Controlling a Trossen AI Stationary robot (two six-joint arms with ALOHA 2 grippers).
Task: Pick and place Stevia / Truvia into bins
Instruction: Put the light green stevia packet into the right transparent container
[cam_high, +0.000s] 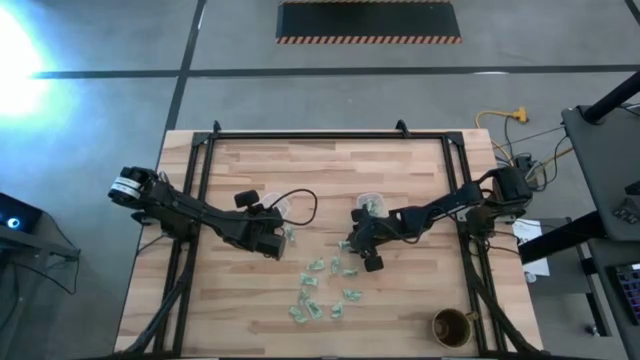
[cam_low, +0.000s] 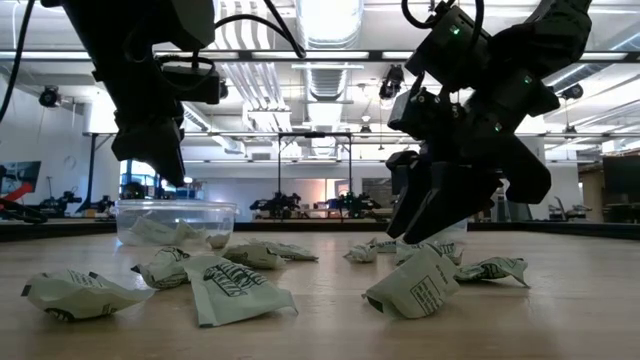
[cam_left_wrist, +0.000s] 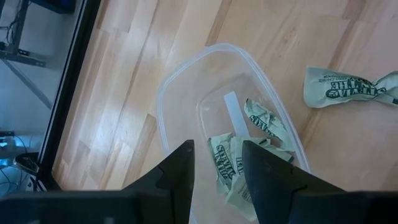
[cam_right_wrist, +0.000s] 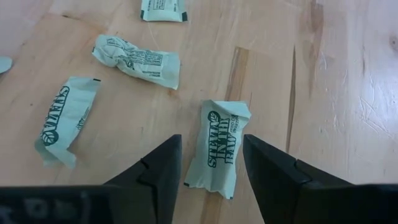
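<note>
Several green-and-white Stevia packets (cam_high: 322, 292) lie loose on the wooden table in front of both arms. My left gripper (cam_left_wrist: 217, 168) hangs open above a clear bin (cam_left_wrist: 165, 99) that has a few packets (cam_left_wrist: 239, 155) in it. My right gripper (cam_right_wrist: 211, 148) is open and low over the table, its fingers on either side of one flat-lying packet (cam_right_wrist: 219, 149), apart from it as far as shows. A second clear bin (cam_high: 368, 205) with packets in it stands just beyond my right gripper.
A round brown cup (cam_high: 450, 325) stands at the table's near right corner. More packets (cam_right_wrist: 135, 61) lie close to my right gripper, and one (cam_left_wrist: 348, 87) lies beside the left bin. A black frame (cam_high: 200, 160) runs along the table's left, far and right edges.
</note>
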